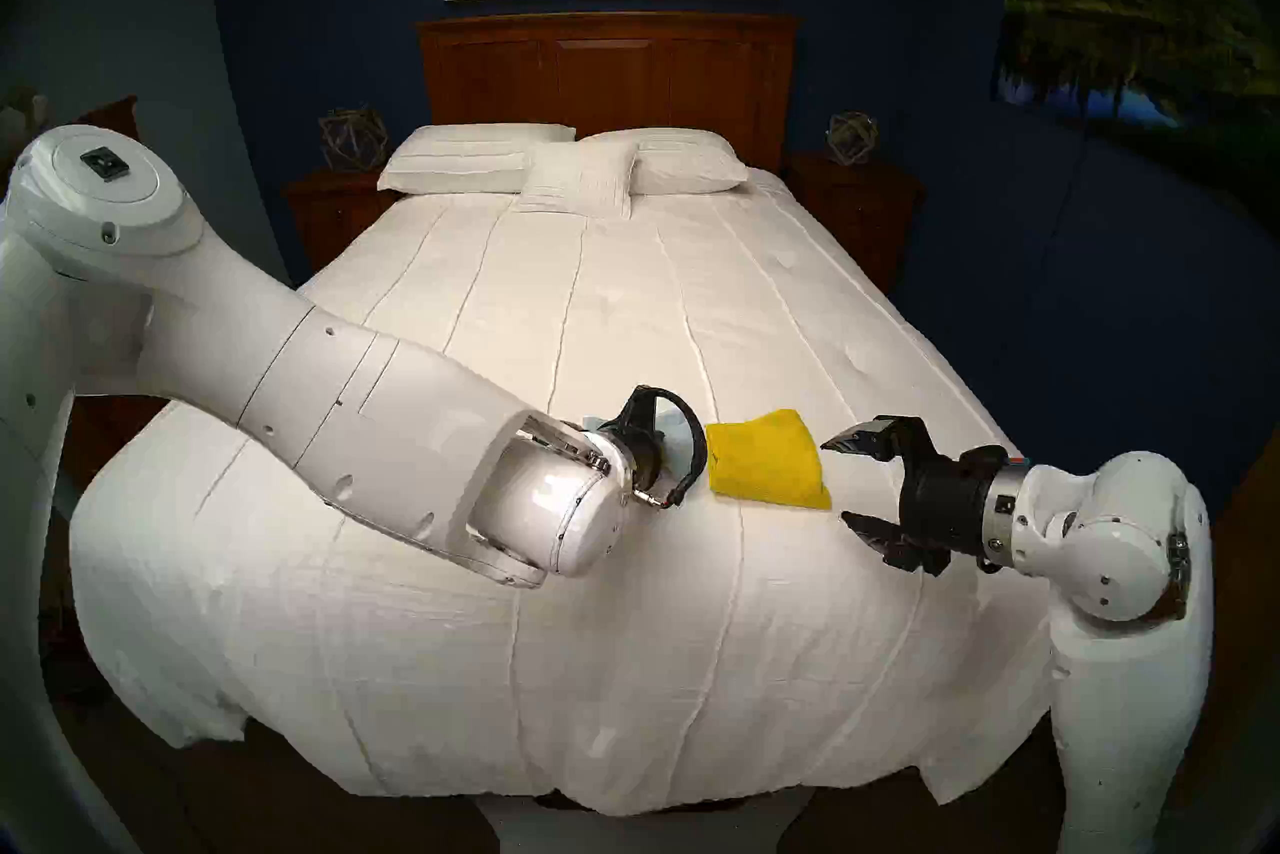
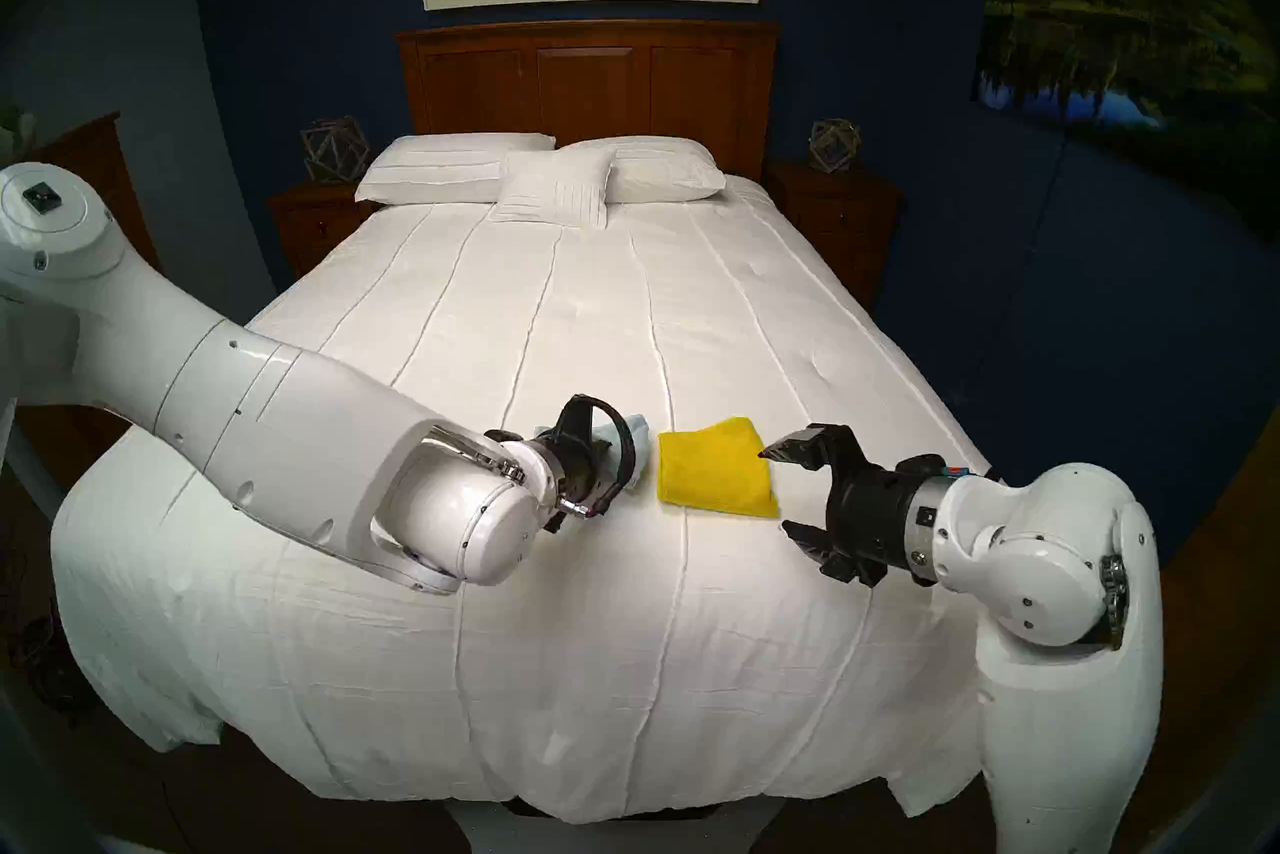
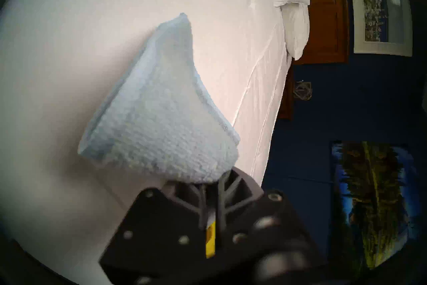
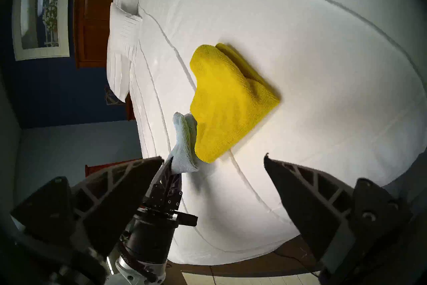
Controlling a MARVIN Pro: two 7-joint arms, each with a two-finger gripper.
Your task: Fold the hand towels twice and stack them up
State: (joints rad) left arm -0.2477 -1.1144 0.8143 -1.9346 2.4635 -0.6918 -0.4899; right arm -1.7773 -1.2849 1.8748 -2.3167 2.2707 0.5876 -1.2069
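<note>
The yellow hand towel (image 1: 765, 461) lies folded on the white bedspread (image 1: 554, 312) near the foot of the bed; it also shows in the right wrist view (image 4: 231, 101). My left gripper (image 3: 212, 185) is shut on a corner of the folded pale blue hand towel (image 3: 161, 111) and holds it above the bedspread just left of the yellow one. The blue towel (image 4: 184, 145) hangs next to the yellow towel's left edge. My right gripper (image 1: 834, 482) is open and empty, just right of the yellow towel, with its jaws wide apart and pointing at it.
Three white pillows (image 1: 575, 166) lie at the head of the bed against a wooden headboard (image 1: 609, 69). Dark nightstands (image 1: 332, 208) stand at both sides. The foot edge of the bed (image 1: 554, 790) is close below my arms.
</note>
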